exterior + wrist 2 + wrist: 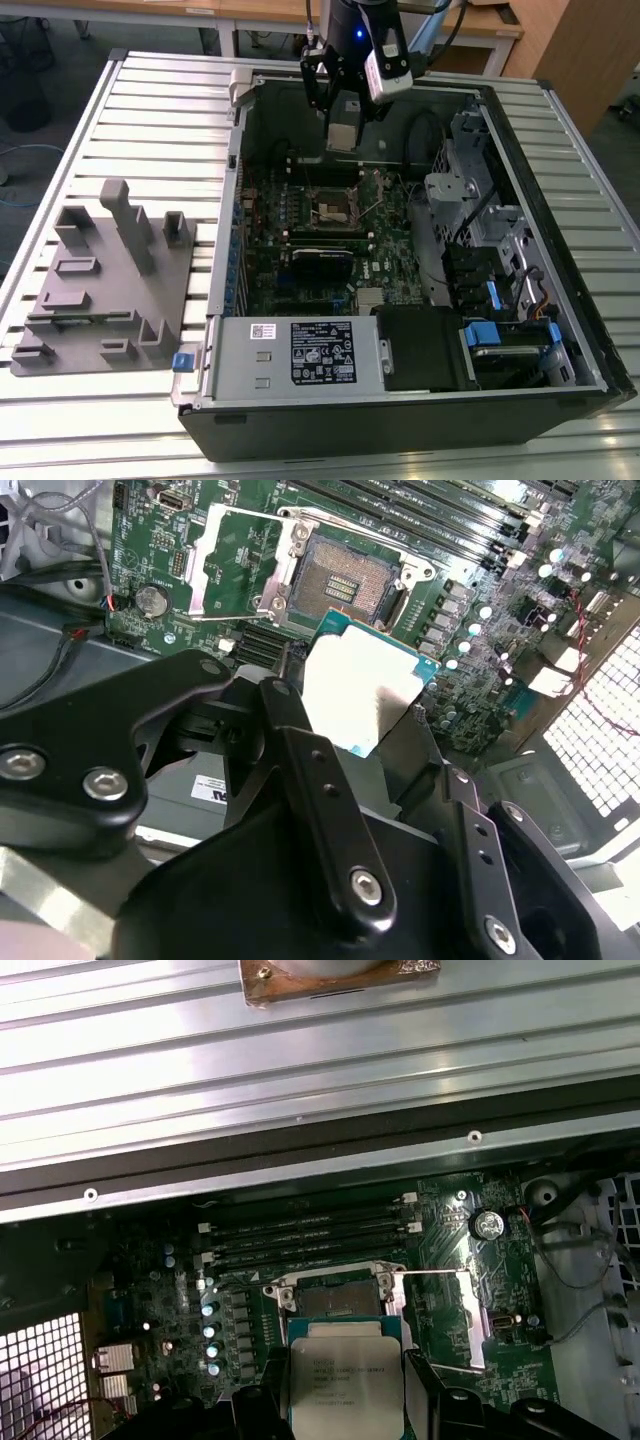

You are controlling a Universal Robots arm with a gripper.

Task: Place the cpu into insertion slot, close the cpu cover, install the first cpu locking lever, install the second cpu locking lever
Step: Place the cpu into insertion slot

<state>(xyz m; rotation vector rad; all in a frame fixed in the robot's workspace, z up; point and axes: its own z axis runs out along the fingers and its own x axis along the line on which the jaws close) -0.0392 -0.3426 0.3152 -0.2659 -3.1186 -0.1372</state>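
Grey cpu (345, 1380), one, in end effector (346, 1405)

Slatted silver aluminium table (150, 110), ribs running from the exterior view's left to its right. Same pale ribs of the table (300, 1050) in the first wrist view. Lying on it toward the exterior view's right, a black computer case (400, 425) on its side, open upward. Just beside the case on the exterior view's left, a flat grey fixture plate (95, 300) with upright posts and shallow recesses.
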